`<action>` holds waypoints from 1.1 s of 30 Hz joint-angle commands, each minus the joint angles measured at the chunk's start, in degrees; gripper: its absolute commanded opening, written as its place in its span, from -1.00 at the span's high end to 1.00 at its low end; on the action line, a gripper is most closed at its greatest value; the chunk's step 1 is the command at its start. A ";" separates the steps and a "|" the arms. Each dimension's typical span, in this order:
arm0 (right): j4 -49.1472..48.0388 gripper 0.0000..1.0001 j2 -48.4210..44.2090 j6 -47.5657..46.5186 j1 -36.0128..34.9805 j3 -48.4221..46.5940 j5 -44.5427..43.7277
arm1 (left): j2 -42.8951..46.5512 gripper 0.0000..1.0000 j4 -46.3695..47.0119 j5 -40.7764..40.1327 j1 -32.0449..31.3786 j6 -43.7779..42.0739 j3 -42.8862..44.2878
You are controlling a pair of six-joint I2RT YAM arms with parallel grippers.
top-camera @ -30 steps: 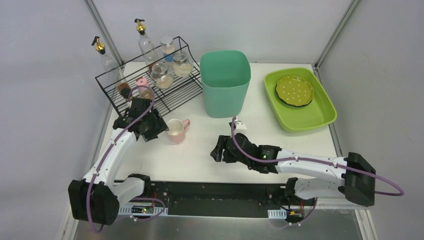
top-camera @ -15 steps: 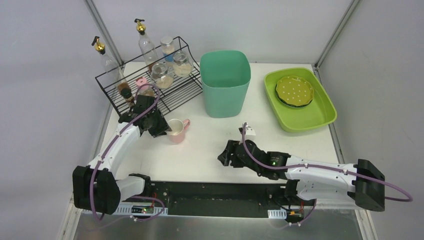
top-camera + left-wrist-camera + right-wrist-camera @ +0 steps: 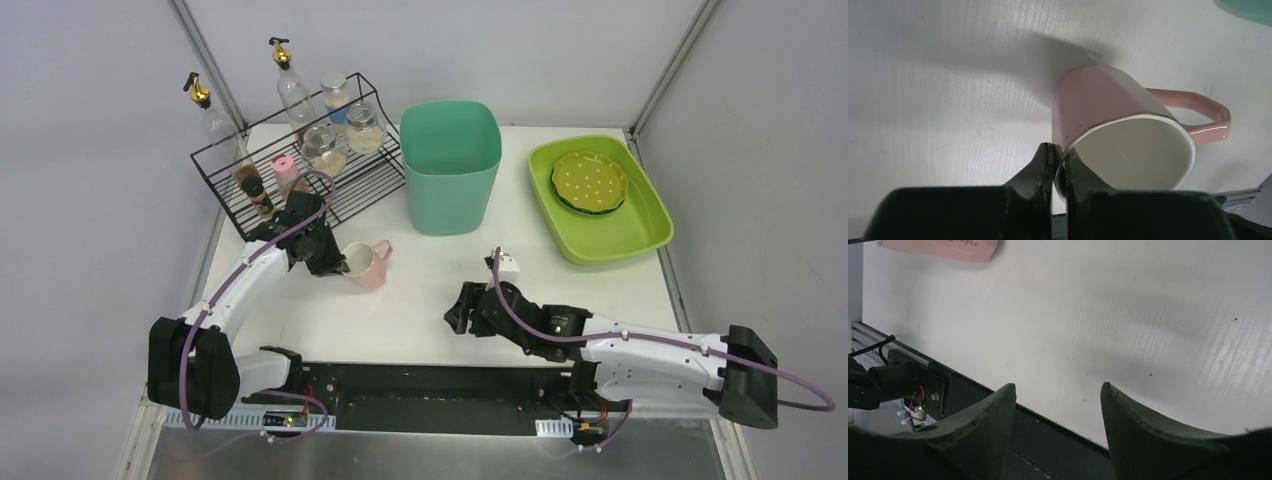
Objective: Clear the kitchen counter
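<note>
A pink mug point(image 3: 370, 264) with a white inside sits on the left part of the white kitchen counter point(image 3: 420, 290), its handle pointing right. My left gripper point(image 3: 336, 262) is shut on the mug's rim. In the left wrist view the left gripper point(image 3: 1059, 155) has one finger outside the mug point(image 3: 1098, 100) wall and one inside, and the mug looks tilted. My right gripper point(image 3: 462, 312) hovers low over the counter's near middle. In the right wrist view the right gripper point(image 3: 1058, 386) is open with nothing between its fingers.
A teal bin point(image 3: 450, 165) stands at the back centre. At the back right, a lime-green tray point(image 3: 645, 232) holds a green dotted plate point(image 3: 590, 182). A black wire rack point(image 3: 355, 190) with jars and bottles stands at the back left. The black base rail point(image 3: 998, 440) runs along the near edge.
My left gripper has shut on the mug's rim, and arm and mug have shifted slightly right. The right arm has drawn back towards the near right, still open.
</note>
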State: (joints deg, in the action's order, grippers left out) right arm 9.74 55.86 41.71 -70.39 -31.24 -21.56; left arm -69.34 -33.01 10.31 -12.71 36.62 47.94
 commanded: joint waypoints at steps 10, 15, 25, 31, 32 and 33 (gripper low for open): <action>17.91 -0.35 -11.60 -14.86 -0.24 -9.99 0.27 | -4.02 1.00 1.56 5.54 -16.81 -5.08 8.05; 20.77 -0.36 -16.35 -22.31 -0.27 -10.94 6.50 | -7.26 1.00 1.51 4.93 -22.93 -7.82 11.60; 23.11 -0.32 -14.12 -26.01 -0.25 -13.95 9.31 | -14.85 1.00 1.48 -1.07 -33.38 -8.68 17.20; 22.08 -0.32 -16.49 -35.90 -0.24 -11.49 16.70 | -16.76 1.00 1.46 0.51 -36.92 -13.14 18.54; 21.85 -0.32 -17.10 -37.61 -0.27 -11.09 17.76 | -16.88 1.00 1.46 1.14 -37.28 -13.87 18.65; 21.60 -0.32 -17.63 -39.23 -0.26 -10.77 18.44 | -16.88 1.00 1.45 1.71 -37.48 -14.58 18.67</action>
State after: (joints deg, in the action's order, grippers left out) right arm 32.03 40.58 11.64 -70.43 -43.00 -8.91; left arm -86.56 -33.21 9.23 -49.01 25.98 63.59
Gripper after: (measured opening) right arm 0.661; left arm 0.056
